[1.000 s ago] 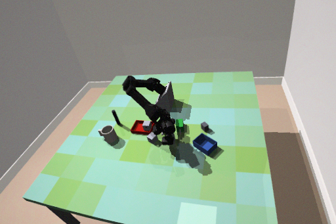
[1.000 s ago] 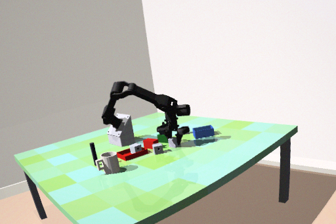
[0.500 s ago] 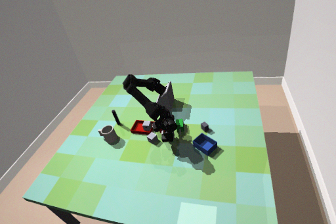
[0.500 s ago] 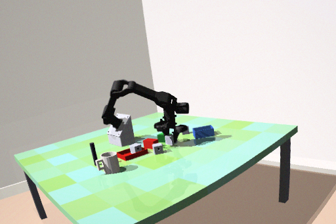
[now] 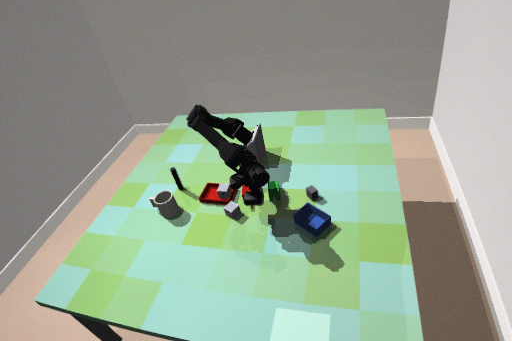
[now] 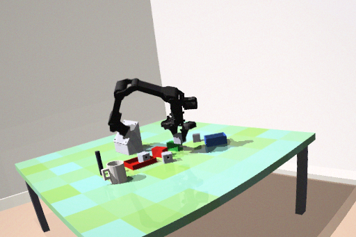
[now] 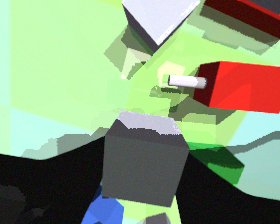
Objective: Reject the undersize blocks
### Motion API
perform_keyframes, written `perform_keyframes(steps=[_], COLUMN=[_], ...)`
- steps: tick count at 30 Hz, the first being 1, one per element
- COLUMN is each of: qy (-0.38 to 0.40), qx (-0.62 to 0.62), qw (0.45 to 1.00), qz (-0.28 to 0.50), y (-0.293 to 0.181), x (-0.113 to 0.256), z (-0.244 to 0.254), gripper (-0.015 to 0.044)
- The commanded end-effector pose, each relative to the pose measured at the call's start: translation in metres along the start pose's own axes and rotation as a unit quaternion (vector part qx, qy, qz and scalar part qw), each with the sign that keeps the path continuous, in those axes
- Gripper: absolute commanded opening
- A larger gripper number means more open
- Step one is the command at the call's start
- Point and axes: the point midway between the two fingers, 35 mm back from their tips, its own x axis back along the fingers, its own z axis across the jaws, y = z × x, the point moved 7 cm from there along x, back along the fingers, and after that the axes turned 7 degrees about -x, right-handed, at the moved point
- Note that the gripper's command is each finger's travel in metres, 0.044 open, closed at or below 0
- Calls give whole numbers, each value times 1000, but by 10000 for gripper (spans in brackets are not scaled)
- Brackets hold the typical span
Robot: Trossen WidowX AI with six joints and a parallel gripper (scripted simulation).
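Left to right as the exterior view shows them, the objects on the patchwork table (image 5: 200, 267) (image 6: 139, 199), glossy and squared in green and aqua, are as follows. A slim, matt black cylinder (image 5: 176, 178) (image 6: 99, 162) stands nearly upright. Just beside it is a grey mug (image 5: 167, 205) (image 6: 118, 172), round-walled, with an angular handle. Farther back, the pale, wedge-like arm base (image 5: 256, 146) (image 6: 129, 144) shows small dark fasteners. The red reject tray (image 5: 202, 199) (image 6: 131, 165) (image 7: 251, 17) is shallow and rectangular; inside it sits a steel block (image 5: 223, 190) (image 6: 143, 157), cubic, its round bore visible in one face. Next comes a smooth red box-shaped piece (image 5: 245, 191) (image 6: 159, 151) (image 7: 248, 87) bearing a pale cylindrical pin. Near it, outside the tray, lies a second bored block (image 5: 232, 209) (image 6: 167, 158) (image 7: 158, 20). The green GO gauge (image 5: 273, 189) (image 6: 172, 145) (image 7: 226, 161), its body an angular prism, rests on the table near the black fingers (image 5: 253, 199) (image 6: 185, 133). These are partly open, closed against opposite sides of a third grey block (image 6: 178, 139) (image 7: 143, 170), held above the table. Beyond are a small, matt grey cube (image 5: 312, 192) (image 6: 196, 137) and, at far right, an open, straight-walled blue box (image 5: 320, 229) (image 6: 215, 140).
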Motion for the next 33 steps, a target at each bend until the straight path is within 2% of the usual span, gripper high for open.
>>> perform_keyframes(steps=[1, 33], qy=[11, 11], qx=[-2, -2], qw=[1000, 1000], qz=[6, 6], y=[0, 6], x=[11, 10], z=[-3, -28], gripper=[0, 0])
